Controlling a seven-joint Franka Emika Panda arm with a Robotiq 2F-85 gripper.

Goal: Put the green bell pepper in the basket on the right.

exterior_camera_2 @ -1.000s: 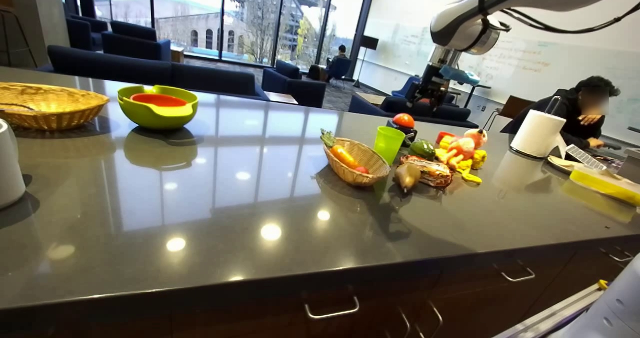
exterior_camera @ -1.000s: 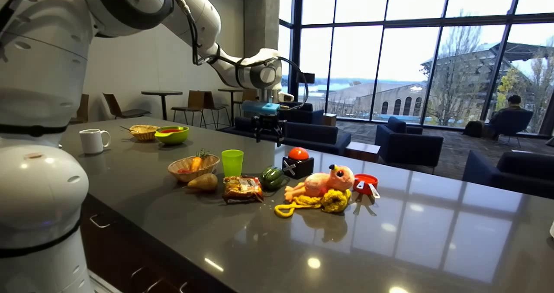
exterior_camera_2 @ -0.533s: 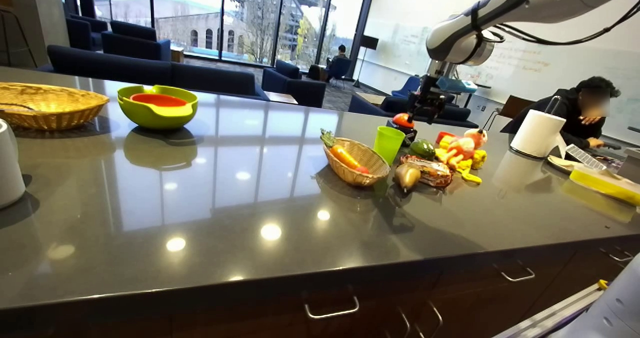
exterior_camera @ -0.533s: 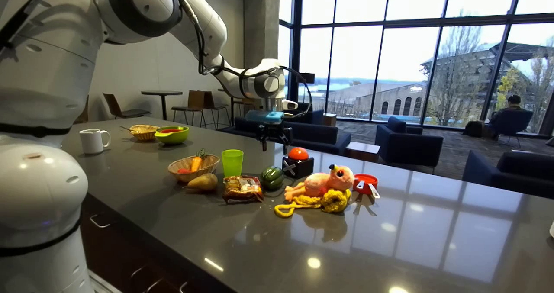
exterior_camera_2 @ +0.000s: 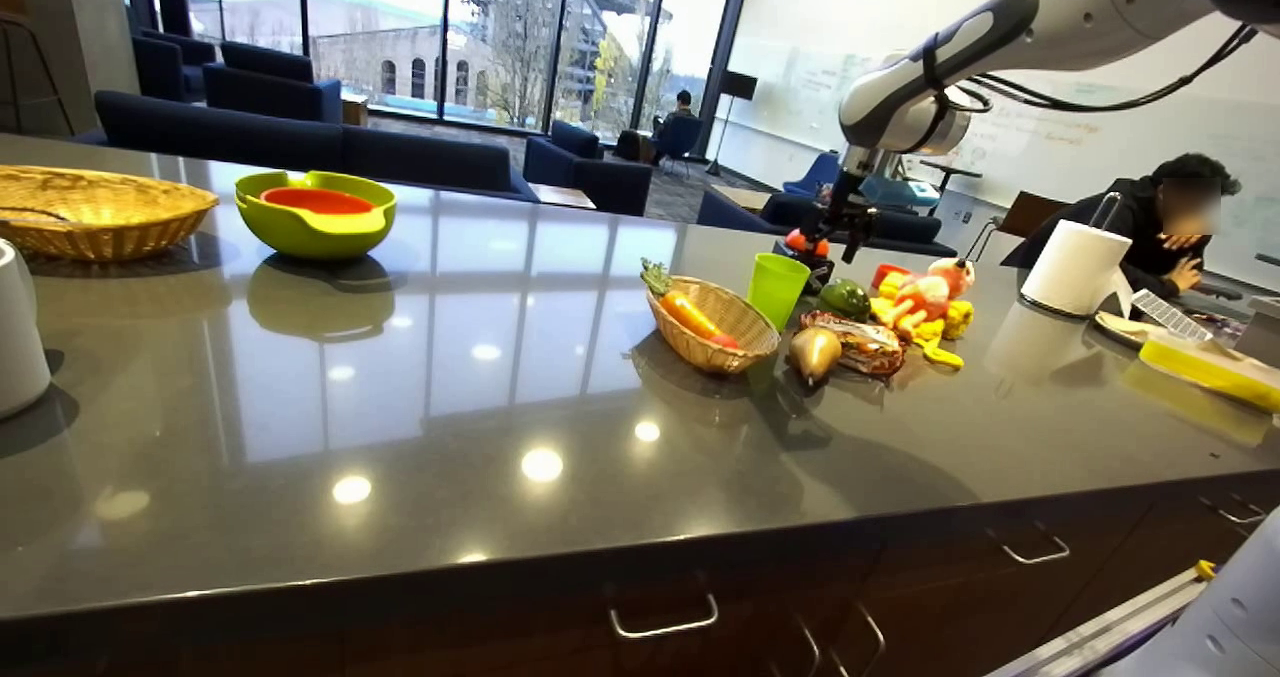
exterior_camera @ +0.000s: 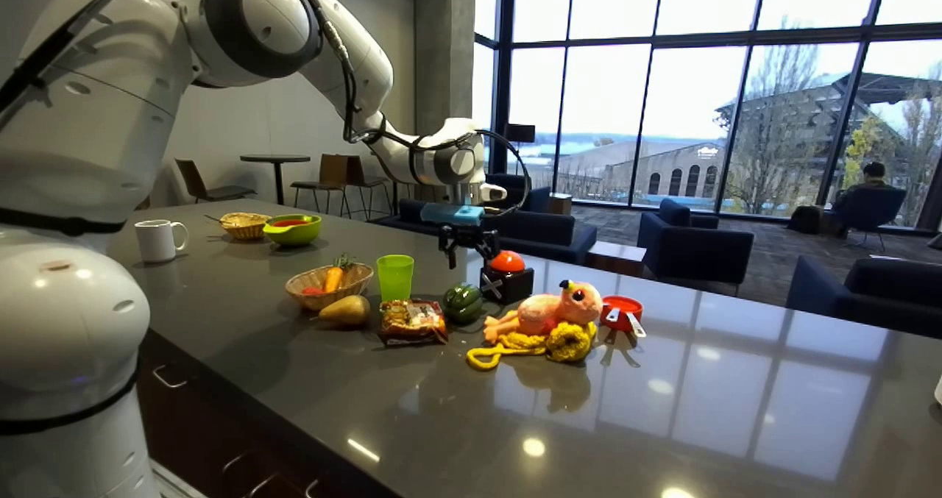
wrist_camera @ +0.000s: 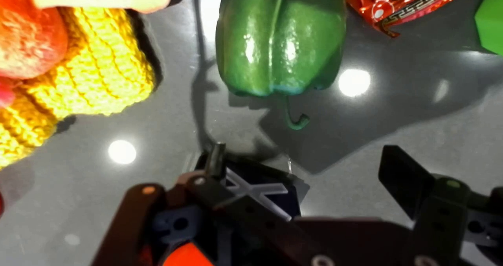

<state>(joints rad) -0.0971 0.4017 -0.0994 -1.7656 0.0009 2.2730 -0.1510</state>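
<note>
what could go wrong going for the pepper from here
In the wrist view, the black box appears partly behind the open gripper: lowering here might knock it. The snack packet lies close beside the green bell pepper, so it may get nudged. The carrot in the basket is well clear of the pepper.

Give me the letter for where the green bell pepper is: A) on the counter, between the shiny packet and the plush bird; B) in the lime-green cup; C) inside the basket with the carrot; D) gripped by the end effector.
A: in an exterior view the green bell pepper sits on the counter, flanked by the shiny packet and the plush bird, clear of the open end effector.
</note>
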